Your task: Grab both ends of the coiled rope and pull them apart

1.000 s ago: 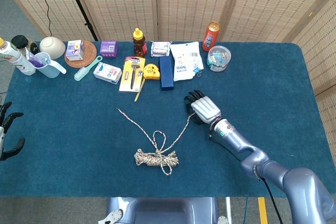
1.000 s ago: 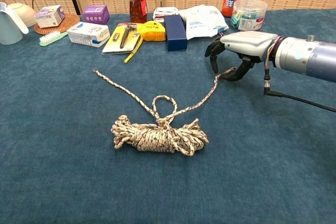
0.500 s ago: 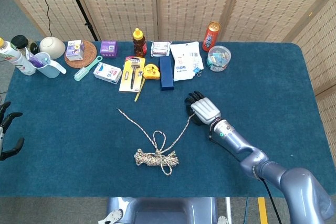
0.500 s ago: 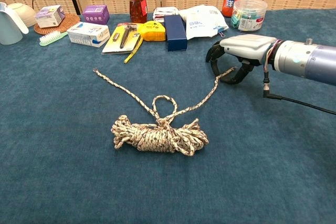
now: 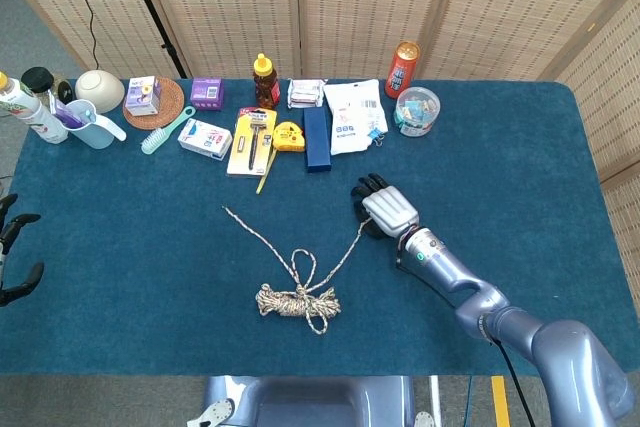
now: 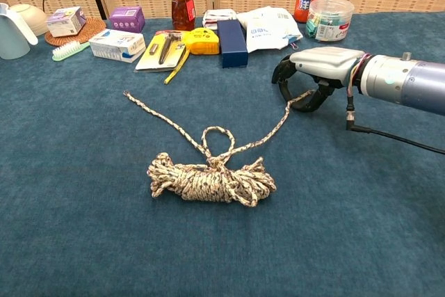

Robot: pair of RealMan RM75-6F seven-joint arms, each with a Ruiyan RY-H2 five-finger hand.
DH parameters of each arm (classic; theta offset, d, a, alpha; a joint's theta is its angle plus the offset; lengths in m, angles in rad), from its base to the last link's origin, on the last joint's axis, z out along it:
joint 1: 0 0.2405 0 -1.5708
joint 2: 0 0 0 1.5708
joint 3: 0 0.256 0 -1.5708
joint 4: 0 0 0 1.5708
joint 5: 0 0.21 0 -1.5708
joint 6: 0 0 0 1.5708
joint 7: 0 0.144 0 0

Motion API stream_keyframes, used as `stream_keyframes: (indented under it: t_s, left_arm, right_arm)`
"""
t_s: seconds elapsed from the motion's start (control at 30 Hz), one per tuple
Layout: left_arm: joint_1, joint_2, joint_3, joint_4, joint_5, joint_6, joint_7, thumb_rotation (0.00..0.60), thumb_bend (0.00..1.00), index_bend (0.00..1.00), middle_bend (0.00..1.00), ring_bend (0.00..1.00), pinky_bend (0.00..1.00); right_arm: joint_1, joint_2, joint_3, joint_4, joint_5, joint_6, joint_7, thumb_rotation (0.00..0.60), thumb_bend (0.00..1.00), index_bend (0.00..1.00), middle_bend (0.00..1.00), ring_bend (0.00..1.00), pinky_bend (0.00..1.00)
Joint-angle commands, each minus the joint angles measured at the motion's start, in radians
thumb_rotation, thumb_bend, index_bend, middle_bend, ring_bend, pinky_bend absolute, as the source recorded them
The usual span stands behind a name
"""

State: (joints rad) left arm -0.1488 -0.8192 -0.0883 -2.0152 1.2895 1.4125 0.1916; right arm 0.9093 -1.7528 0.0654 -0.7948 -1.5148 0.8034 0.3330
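Observation:
The speckled rope's coiled bundle (image 5: 298, 301) (image 6: 212, 180) lies on the blue table near the front middle. Its left end (image 5: 227, 211) (image 6: 127, 94) trails free toward the back left. The right end (image 5: 364, 223) (image 6: 304, 93) runs up under my right hand (image 5: 387, 206) (image 6: 314, 76), which sits low on the cloth. That hand's fingers (image 6: 281, 81) and thumb curl around the end and grip it. My left hand (image 5: 12, 257) hangs off the table's left edge, fingers apart and holding nothing. The chest view does not show it.
A row of items lines the back: a honey bottle (image 5: 264, 80), a yellow tape measure (image 5: 288, 135), a dark blue box (image 5: 317, 139), a white pouch (image 5: 354, 115), an orange can (image 5: 404, 68) and a clear tub (image 5: 417, 111). A cable (image 6: 396, 135) trails from the right wrist.
The right hand has sunk slightly and its fingers have curled tighter around the rope's right end. The rope and the left hand have barely moved.

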Motion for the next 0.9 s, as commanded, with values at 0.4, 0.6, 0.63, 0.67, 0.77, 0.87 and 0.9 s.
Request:
stream_keyframes:
  t_s: [0.4, 0.6, 0.63, 0.67, 0.77, 0.87, 0.9]
  left_arm:
    - [0.0, 0.0, -0.001, 0.0, 0.003, 0.002, 0.002, 0.6, 0.33, 0.22, 0.06, 0.02, 0.0]
    - [-0.001, 0.001, 0.0, 0.001, 0.006, 0.0, 0.002, 0.6, 0.33, 0.22, 0.06, 0.02, 0.0]
    - [-0.003, 0.0, 0.0, 0.001, 0.007, -0.002, 0.002, 0.6, 0.33, 0.22, 0.06, 0.02, 0.0]
    - [-0.005, -0.001, 0.0, 0.001, 0.009, -0.006, 0.002, 0.6, 0.33, 0.22, 0.06, 0.02, 0.0]
    - [-0.016, -0.004, 0.002, 0.003, 0.025, -0.023, 0.008, 0.6, 0.33, 0.22, 0.06, 0.02, 0.0]
    - [-0.043, -0.015, 0.001, 0.014, 0.048, -0.054, 0.02, 0.6, 0.33, 0.22, 0.06, 0.02, 0.0]
    - [-0.051, -0.017, 0.001, 0.018, 0.053, -0.066, 0.025, 0.6, 0.33, 0.23, 0.06, 0.03, 0.0]
  right_arm:
    - [0.005, 0.01, 0.007, -0.029, 0.008, 0.0, -0.011, 0.6, 0.45, 0.57, 0.26, 0.11, 0.03]
    - [0.002, 0.016, 0.012, -0.043, 0.014, 0.005, -0.017, 0.6, 0.45, 0.58, 0.28, 0.12, 0.04]
    - [0.001, 0.018, 0.014, -0.047, 0.016, 0.007, -0.018, 0.6, 0.45, 0.59, 0.28, 0.13, 0.04]
    - [0.0, 0.022, 0.015, -0.053, 0.017, 0.01, -0.019, 0.6, 0.45, 0.59, 0.29, 0.13, 0.04]
    - [-0.008, 0.041, 0.023, -0.085, 0.023, 0.027, -0.027, 0.6, 0.45, 0.6, 0.29, 0.13, 0.05]
    - [-0.025, 0.079, 0.032, -0.149, 0.028, 0.062, -0.039, 0.6, 0.45, 0.6, 0.3, 0.13, 0.05]
    - [-0.03, 0.09, 0.034, -0.169, 0.031, 0.068, -0.046, 0.6, 0.45, 0.6, 0.3, 0.14, 0.05]
